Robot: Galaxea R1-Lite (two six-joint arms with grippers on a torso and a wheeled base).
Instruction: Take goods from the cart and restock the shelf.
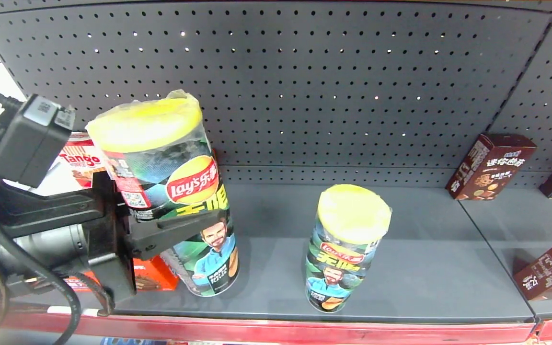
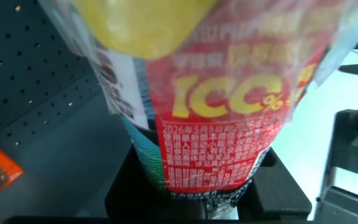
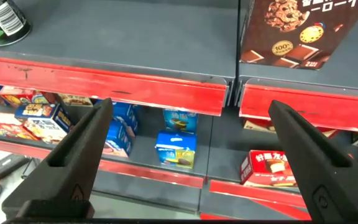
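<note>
A tall chips can (image 1: 161, 158) with a yellow lid and plastic wrap is held at its middle by my left gripper (image 1: 168, 215), which is shut on it at the left end of the grey shelf (image 1: 424, 258). The can leans slightly, and I cannot tell whether its base touches the shelf. In the left wrist view the can's (image 2: 216, 124) red label sits between the black fingers (image 2: 278, 186). A second such can (image 1: 345, 249) stands upright mid-shelf, to the right. My right gripper (image 3: 194, 162) hangs open and empty before the shelf's red front edge (image 3: 135, 84).
A red-and-white wafer box (image 1: 77, 160) and an orange box (image 1: 154, 275) sit behind and beside the held can. Brown cookie boxes (image 1: 489, 165) stand at the right, one (image 1: 551, 263) lying flat. Perforated back panel (image 1: 304, 86) behind. Lower shelves hold blue boxes (image 3: 176, 146).
</note>
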